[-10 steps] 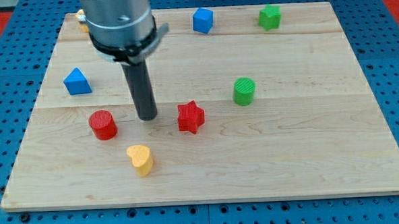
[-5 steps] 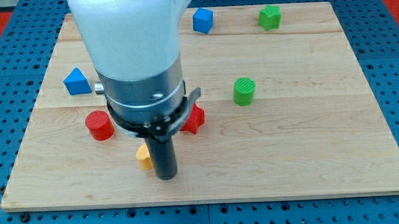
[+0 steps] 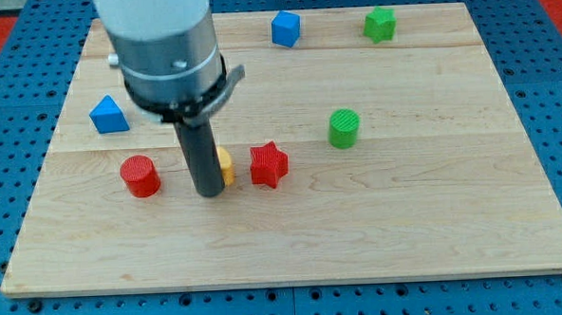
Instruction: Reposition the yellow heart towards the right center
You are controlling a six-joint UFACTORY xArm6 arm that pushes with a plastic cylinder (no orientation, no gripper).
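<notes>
The yellow heart [image 3: 225, 166] lies left of centre on the wooden board [image 3: 379, 220], mostly hidden behind my rod; only its right edge shows. It sits just left of the red star [image 3: 269, 165], with a thin gap between them. My tip [image 3: 209, 192] rests on the board against the heart's left side, between the heart and the red cylinder [image 3: 140, 176].
A blue triangular block [image 3: 108, 115] lies at the view's left. A green cylinder [image 3: 343, 127] sits right of centre. A blue cube [image 3: 286, 28] and a green block [image 3: 380, 24] lie along the view's top edge.
The yellow heart has moved up and to the right, from low on the board to beside the red star. My tip swung down past the heart and back up.
</notes>
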